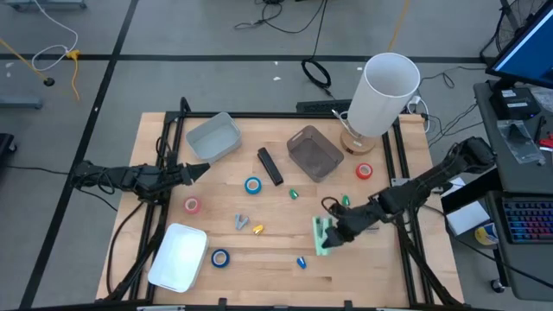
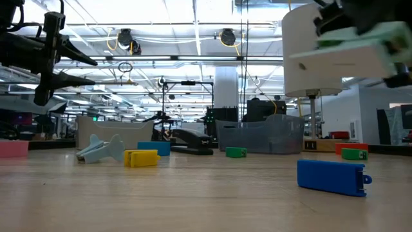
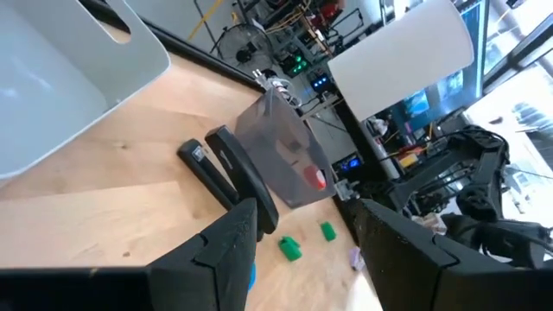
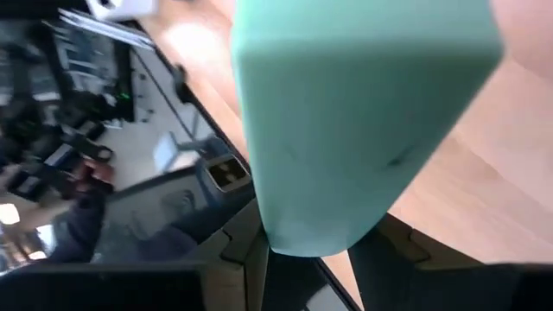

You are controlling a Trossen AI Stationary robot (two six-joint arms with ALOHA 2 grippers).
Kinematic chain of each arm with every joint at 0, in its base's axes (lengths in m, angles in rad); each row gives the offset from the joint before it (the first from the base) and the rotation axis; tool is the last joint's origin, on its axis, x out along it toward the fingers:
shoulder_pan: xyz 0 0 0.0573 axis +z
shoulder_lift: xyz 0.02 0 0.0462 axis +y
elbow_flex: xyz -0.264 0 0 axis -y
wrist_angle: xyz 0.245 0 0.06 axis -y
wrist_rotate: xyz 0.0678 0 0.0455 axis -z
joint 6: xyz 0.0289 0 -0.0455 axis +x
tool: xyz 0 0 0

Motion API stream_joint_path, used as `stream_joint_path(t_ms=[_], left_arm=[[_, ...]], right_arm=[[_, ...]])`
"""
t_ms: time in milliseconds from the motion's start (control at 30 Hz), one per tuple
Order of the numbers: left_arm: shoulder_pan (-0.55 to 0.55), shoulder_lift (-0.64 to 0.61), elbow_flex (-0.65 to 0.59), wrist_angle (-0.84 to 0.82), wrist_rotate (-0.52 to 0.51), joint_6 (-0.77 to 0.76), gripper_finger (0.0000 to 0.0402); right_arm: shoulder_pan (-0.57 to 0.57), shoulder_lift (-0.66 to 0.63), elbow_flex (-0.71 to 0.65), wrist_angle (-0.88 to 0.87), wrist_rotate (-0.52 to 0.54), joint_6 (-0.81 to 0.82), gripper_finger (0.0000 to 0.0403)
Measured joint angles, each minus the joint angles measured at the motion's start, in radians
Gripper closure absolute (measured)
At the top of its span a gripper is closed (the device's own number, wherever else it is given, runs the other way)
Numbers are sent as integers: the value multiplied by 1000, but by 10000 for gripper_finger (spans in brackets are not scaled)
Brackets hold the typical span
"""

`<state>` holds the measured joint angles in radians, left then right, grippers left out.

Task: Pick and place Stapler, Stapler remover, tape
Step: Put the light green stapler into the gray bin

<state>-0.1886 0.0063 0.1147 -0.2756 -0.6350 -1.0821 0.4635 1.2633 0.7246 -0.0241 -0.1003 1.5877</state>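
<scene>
While clamped in the right tool (image 1: 331, 231), the green stapler (image 1: 322, 236) runs near-to-far.

No text, label, brand, number or sign can be read in any of the views. A small pale label is seen on the black stapler (image 3: 226, 169) in the left wrist view, but nothing on it can be made out.
</scene>
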Motion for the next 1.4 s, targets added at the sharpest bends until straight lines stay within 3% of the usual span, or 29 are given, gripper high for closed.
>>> stream_joint_path(t_ms=[300, 867, 1400], left_arm=[[0, 0, 0, 0, 1, 3, 201], [0, 0, 0, 7, 6, 11, 201], [-3, 50, 0, 296, 162, 380, 201]], right_arm=[[-70, 22, 11, 167, 82, -52, 285], [-169, 239, 321, 170, 99, -359, 285], [-262, 437, 584, 96, 103, -553, 285]])
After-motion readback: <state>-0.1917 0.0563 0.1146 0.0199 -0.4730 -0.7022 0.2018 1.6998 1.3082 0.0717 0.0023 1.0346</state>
